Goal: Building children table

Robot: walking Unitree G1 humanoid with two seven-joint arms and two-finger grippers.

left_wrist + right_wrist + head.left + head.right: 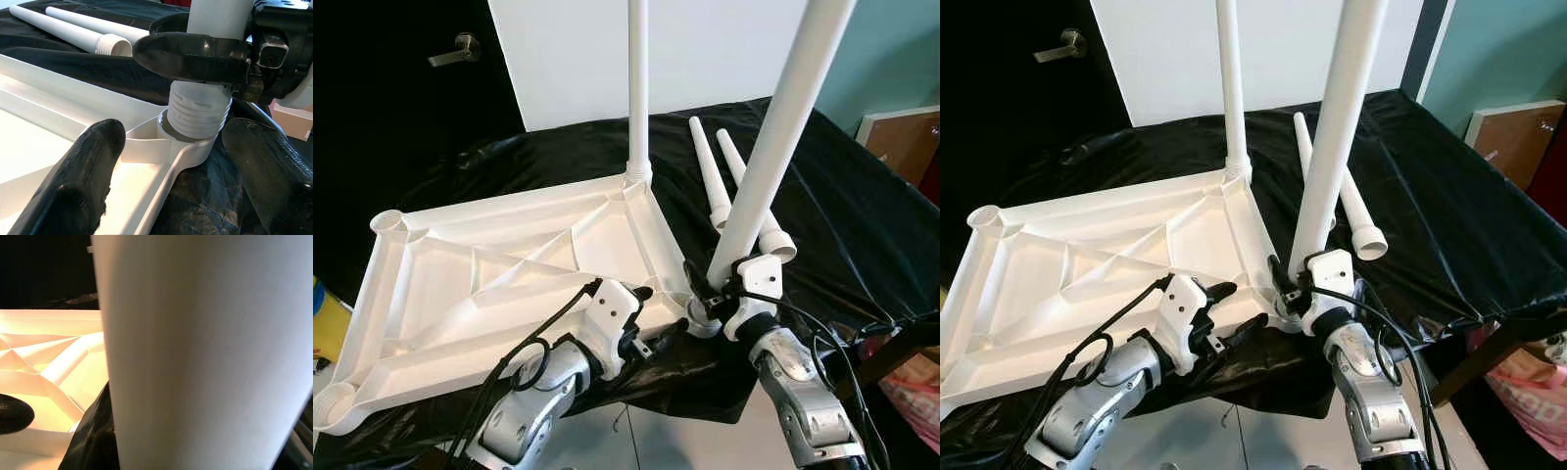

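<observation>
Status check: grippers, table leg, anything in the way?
Right gripper shut on leg, threaded end in tabletop corner socket. Left gripper open beside that corner. One leg already standing; two spare legs on the cloth, clear.

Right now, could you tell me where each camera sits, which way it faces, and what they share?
Left eye: on the head, looking down at the tabletop; both arms show, right gripper on a leg.
Right eye: beside it, same scene, plus two spare legs.
Left wrist: looks along the open left gripper at the leg's threaded end in the corner socket.
Right wrist: pressed against the leg.
Shared: all four see that leg and the tabletop.
</observation>
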